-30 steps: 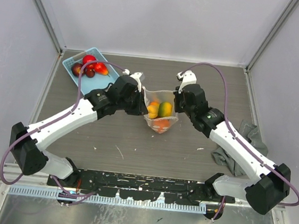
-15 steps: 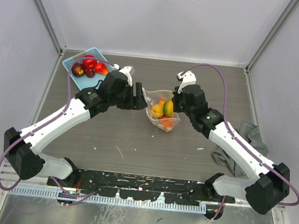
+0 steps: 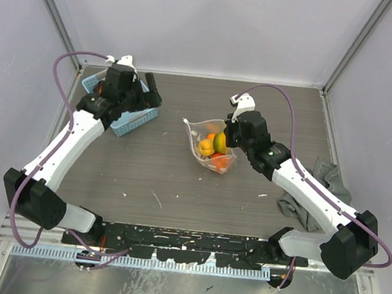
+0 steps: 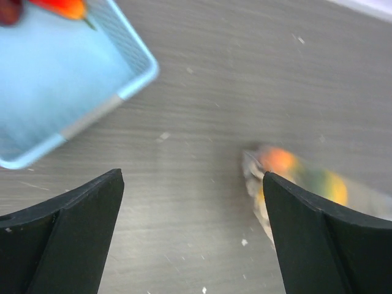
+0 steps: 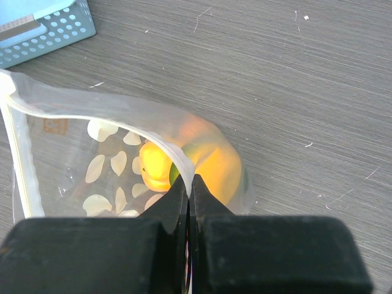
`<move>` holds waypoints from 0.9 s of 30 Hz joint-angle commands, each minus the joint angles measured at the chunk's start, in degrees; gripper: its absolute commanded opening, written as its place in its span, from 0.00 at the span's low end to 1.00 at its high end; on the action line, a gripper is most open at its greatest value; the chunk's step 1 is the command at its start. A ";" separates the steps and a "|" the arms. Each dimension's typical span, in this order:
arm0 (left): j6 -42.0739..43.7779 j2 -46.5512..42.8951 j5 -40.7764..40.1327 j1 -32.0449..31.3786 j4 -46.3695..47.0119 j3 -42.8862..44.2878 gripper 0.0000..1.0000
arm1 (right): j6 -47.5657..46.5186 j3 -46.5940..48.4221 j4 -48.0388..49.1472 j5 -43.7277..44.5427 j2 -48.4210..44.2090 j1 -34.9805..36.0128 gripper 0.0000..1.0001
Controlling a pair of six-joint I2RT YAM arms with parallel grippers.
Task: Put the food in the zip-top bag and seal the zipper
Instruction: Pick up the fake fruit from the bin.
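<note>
The zip-top bag (image 3: pixel 211 147) stands mid-table with its mouth open, holding yellow, orange and green food (image 3: pixel 210 146). My right gripper (image 3: pixel 229 138) is shut on the bag's right rim. In the right wrist view the pinch (image 5: pixel 191 182) sits just above a yellow fruit (image 5: pixel 156 165) and an orange one (image 5: pixel 225 171). The zipper (image 5: pixel 92 101) curves along the rim to the pinch. My left gripper (image 3: pixel 151 93) hangs open and empty over the blue basket (image 3: pixel 127 117), well away from the bag. A red-orange fruit (image 4: pixel 61 7) lies in the basket (image 4: pixel 55 79).
A crumpled grey cloth (image 3: pixel 317 191) lies at the right edge under the right arm. White walls with metal corner posts close in the back and sides. The basket's perforated corner (image 5: pixel 43 30) shows left of the bag.
My left gripper opened, let go of the bag's left rim and swung back-left to the basket. The bag's mouth slackened. My right gripper kept its hold.
</note>
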 commanded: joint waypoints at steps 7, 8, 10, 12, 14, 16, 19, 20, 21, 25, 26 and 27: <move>6.47 12.68 -10.38 16.21 3.22 9.04 1.00 | -0.05 -0.01 3.45 0.14 0.35 -0.20 0.00; 6.59 14.07 -10.28 17.77 3.65 9.93 0.99 | -0.09 -0.05 3.51 0.09 0.51 -0.26 0.00; 7.12 16.96 -10.35 20.33 4.28 11.94 1.00 | -0.20 0.18 3.43 -0.09 0.95 -0.24 0.00; 8.73 19.80 -10.52 22.09 5.54 13.97 0.99 | -0.28 0.35 3.26 -0.28 1.46 -0.21 0.00; 11.34 22.89 -10.61 23.40 6.60 16.46 0.99 | -0.39 0.43 3.25 -0.88 2.01 -0.20 0.00; 13.77 26.03 -11.22 24.32 6.92 19.30 0.98 | -0.36 0.43 3.25 -1.44 2.53 -0.20 0.00; 17.02 29.87 -11.97 25.76 8.36 22.61 0.98 | -0.19 0.49 3.14 -2.11 3.33 -0.25 0.00; 17.89 31.19 -11.87 26.20 9.09 23.42 0.98 | -0.21 0.52 3.12 -2.23 3.57 -0.22 0.00; 18.75 32.41 -11.65 26.63 9.73 24.29 0.99 | -0.23 0.48 3.08 -2.36 3.79 -0.24 0.00; 22.29 37.03 -11.05 27.52 12.68 26.72 0.98 | -0.33 0.54 2.82 -2.74 4.69 -0.26 0.00; 23.07 38.71 -10.88 27.76 13.13 27.44 0.97 | -0.24 0.55 2.73 -2.87 4.95 -0.20 0.00; 23.70 40.07 -10.60 27.92 13.39 28.24 0.96 | -0.20 0.68 2.70 -3.12 5.16 -0.20 0.00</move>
